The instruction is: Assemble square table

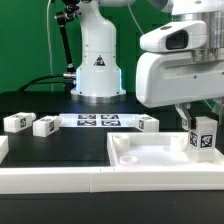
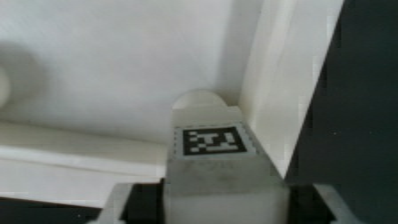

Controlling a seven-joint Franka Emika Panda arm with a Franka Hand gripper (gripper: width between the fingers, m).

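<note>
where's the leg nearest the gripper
On the exterior view's right, the leg is upright in the gripper, at the near right corner of the tabletop.

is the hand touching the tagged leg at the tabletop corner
Touching. In the wrist view the leg sits between the fingers of the hand, and both fingers meet its sides with no gap showing.

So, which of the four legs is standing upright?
The leg in the pincer, at the exterior view's right over the square slab; the other three lie loose on the black table.
</note>
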